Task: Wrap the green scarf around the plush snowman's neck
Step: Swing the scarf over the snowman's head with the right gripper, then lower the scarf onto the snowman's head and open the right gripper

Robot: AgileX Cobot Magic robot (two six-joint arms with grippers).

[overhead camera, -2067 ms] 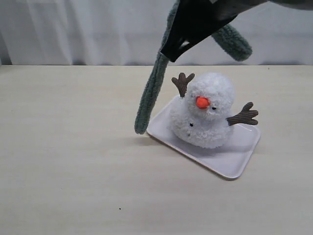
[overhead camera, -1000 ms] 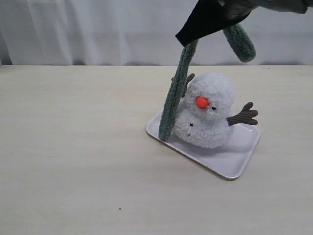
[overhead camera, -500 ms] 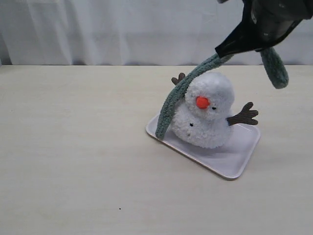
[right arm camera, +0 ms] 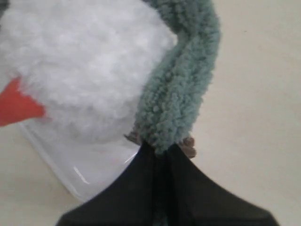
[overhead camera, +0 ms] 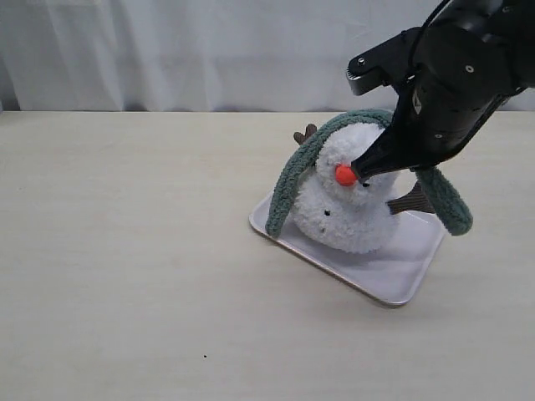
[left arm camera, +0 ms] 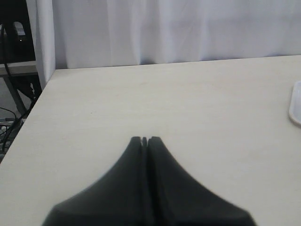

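The plush snowman (overhead camera: 347, 209) sits on a white tray (overhead camera: 393, 271), its orange nose (overhead camera: 345, 175) toward the camera. The green scarf (overhead camera: 292, 180) lies draped over the top and back of its head, not at the neck. One end hangs down the left side onto the tray, the other end (overhead camera: 447, 205) hangs at the right. My right gripper (overhead camera: 364, 174) is low beside the face, shut on the scarf (right arm camera: 181, 94); the white head (right arm camera: 89, 66) fills the upper left of the right wrist view. My left gripper (left arm camera: 145, 139) is shut and empty over bare table, outside the exterior view.
The beige table (overhead camera: 125, 251) stretches wide to the left and front of the tray. A white curtain (overhead camera: 167, 50) hangs behind the table's back edge. The tray's rim (left arm camera: 296, 106) shows in the left wrist view.
My right gripper has dropped from above and behind the snowman's head down to the right side, pulling the scarf over the head. The scarf's free end swung down on the right.
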